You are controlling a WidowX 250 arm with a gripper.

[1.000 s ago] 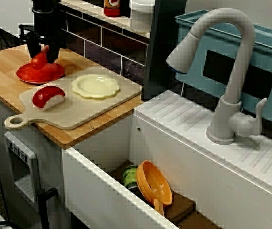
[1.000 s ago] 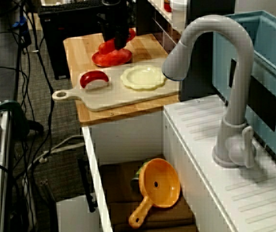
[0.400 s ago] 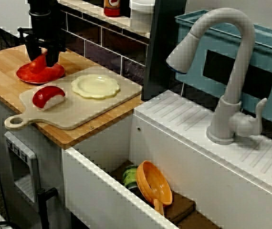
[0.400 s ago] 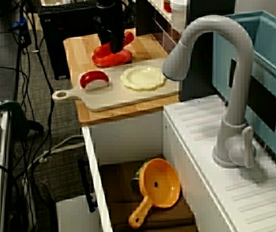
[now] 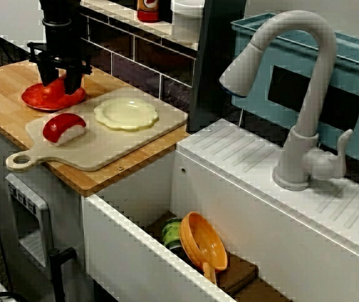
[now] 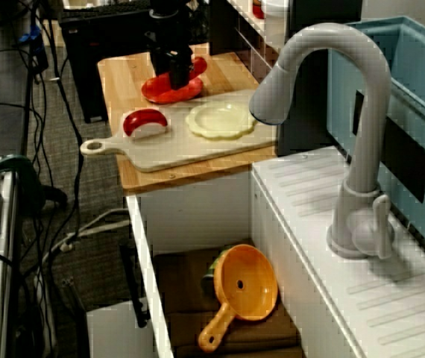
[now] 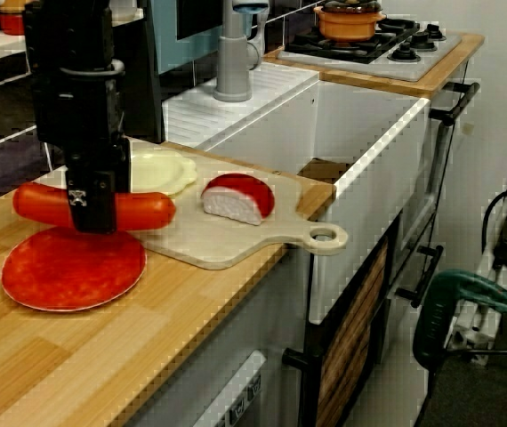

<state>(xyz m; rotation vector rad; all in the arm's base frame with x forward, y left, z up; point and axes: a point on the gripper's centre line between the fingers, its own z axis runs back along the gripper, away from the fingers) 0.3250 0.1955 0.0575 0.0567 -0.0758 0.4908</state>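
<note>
Black end effector gripping a red sausage.
Clamped at its middle, the sausage hangs level just above a red plate on the wooden surface.

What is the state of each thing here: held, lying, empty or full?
gripper: shut on the sausage
sausage: held level over the red plate
red plate: empty, on the counter
yellow plate: empty, on the cutting board
sushi: lying on the cutting board
strainer: lying in the sink
</note>
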